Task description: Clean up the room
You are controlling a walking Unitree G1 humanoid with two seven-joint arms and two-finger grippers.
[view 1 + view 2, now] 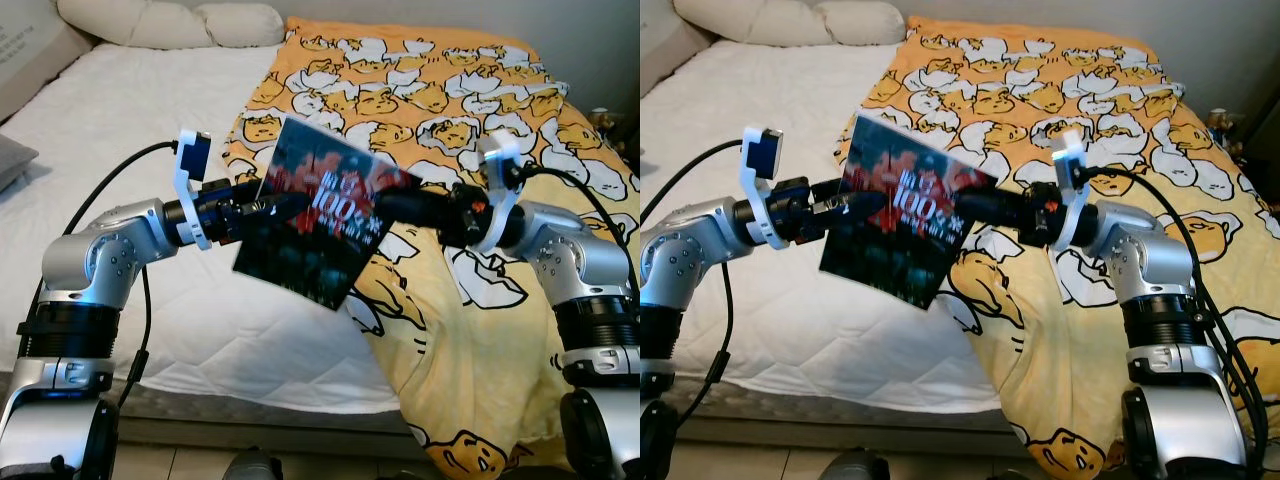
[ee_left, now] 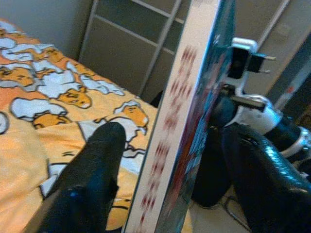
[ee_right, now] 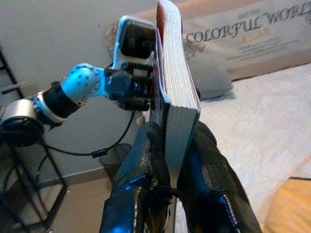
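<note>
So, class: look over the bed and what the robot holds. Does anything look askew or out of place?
The book hangs tilted in the air over the bed, pinched in the right claw, with the left claw open around it. The yellow blanket lies rumpled and slides off the bed's near edge.

You have a book (image 1: 322, 215) with a glossy printed cover that catches the light, and its page edges (image 3: 181, 104) look like matt off-white paper. The right gripper (image 3: 181, 145) has fingers (image 3: 214, 170) of black rubbery plastic with a finely pebbled, slightly shiny skin; the left gripper (image 2: 160, 160) looks the same. Both arms (image 1: 110, 255) are brushed silver metal with white plastic brackets. The blanket (image 1: 470, 120) is soft matt cloth, orange with a printed pattern. The mattress (image 1: 130, 120) wears a white quilted cover, dimpled and dull.
</note>
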